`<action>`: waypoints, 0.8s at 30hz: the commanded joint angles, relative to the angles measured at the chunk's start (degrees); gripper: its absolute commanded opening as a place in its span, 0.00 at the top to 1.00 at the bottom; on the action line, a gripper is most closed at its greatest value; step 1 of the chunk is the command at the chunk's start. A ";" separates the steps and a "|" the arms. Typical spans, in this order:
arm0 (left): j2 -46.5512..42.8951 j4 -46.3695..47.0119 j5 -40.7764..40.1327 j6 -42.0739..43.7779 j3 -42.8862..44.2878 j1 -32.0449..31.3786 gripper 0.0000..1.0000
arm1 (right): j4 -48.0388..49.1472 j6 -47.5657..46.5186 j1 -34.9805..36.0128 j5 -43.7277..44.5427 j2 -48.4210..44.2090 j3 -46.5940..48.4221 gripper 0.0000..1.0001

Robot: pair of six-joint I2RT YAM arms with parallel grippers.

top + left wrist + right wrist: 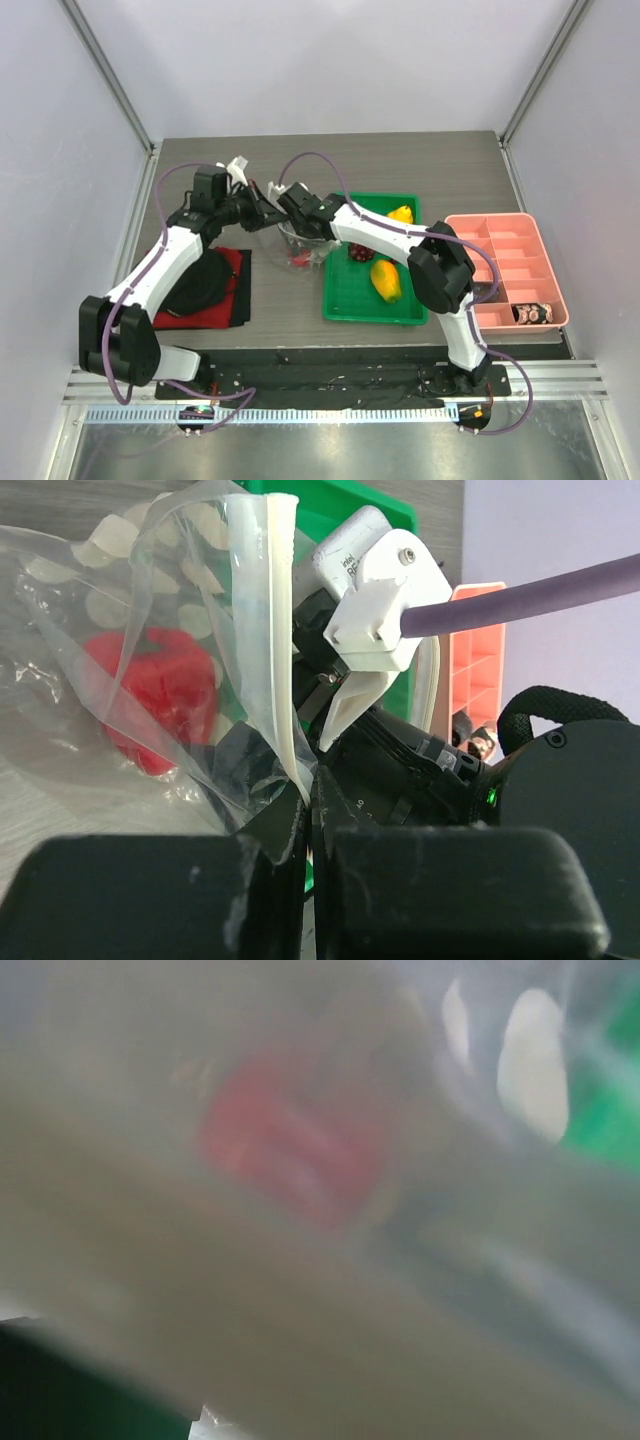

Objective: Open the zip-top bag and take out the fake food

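The zip-top bag [308, 246], clear with white dots, stands between my two grippers just left of the green tray. My left gripper [266, 214] [310, 792] is shut on its white zip strip [272, 630]. A glossy red piece of fake food [155, 695] [298, 258] lies inside the bag. My right gripper [298, 228] is at the bag's mouth. Plastic fills the right wrist view, with the red piece [290, 1150] only a blur, so its jaws are hidden. Two yellow pieces [385, 280] [401, 213] and a dark red grape cluster [357, 252] lie in the tray.
The green tray [345, 300] sits right of the bag. A pink compartment tray [505, 235] holding small dark lumps [532, 314] is at the far right. A red cloth [232, 300] with a black object on it lies under my left arm.
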 commanded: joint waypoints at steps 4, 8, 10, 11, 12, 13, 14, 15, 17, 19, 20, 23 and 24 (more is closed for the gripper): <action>-1.28 -7.26 -10.66 4.25 -3.19 0.42 1.00 | 9.07 4.88 2.43 -1.72 -2.50 -0.87 0.27; -1.63 -6.29 -9.96 3.46 -4.33 0.33 1.00 | 15.71 7.42 2.34 -0.04 -4.34 -3.93 0.21; -2.42 -5.68 -10.39 3.02 -5.73 0.42 1.00 | 23.78 9.71 1.99 -0.04 -6.88 -8.92 0.18; -2.60 -5.15 -10.48 2.76 -6.61 0.42 1.00 | 26.10 11.20 1.73 -0.22 -7.33 -10.43 0.16; -2.86 -4.88 -10.13 2.50 -7.05 0.33 1.00 | 27.60 11.73 1.72 -0.57 -7.25 -11.15 0.16; -3.04 -4.80 -10.04 2.50 -7.40 0.42 1.00 | 28.92 11.91 1.72 -0.66 -6.90 -10.98 0.16; -3.13 -4.62 -9.96 2.41 -7.93 0.42 1.00 | 29.28 11.92 1.72 -0.66 -5.68 -10.63 0.16; -3.39 -4.44 -9.95 2.41 -8.28 0.42 1.00 | 29.46 11.92 1.81 -0.48 -5.23 -10.28 0.16; -3.83 -4.53 -10.22 2.58 -9.07 0.42 1.00 | 30.68 11.39 1.81 0.39 -4.35 -9.92 0.16; -4.53 -4.53 -10.57 2.58 -9.60 0.42 1.00 | 31.83 9.81 1.81 0.48 -4.35 -10.36 0.18; -4.71 -4.53 -10.57 2.58 -10.04 0.42 1.00 | 32.97 9.11 1.90 -0.21 -4.96 -10.71 0.19; -5.15 -4.97 -10.57 2.93 -9.95 0.42 1.00 | 34.55 5.60 1.90 -0.74 -6.19 -11.94 0.20; -5.32 -4.97 -10.48 2.85 -9.87 0.33 1.00 | 34.82 4.37 1.81 -2.14 -6.28 -11.86 0.20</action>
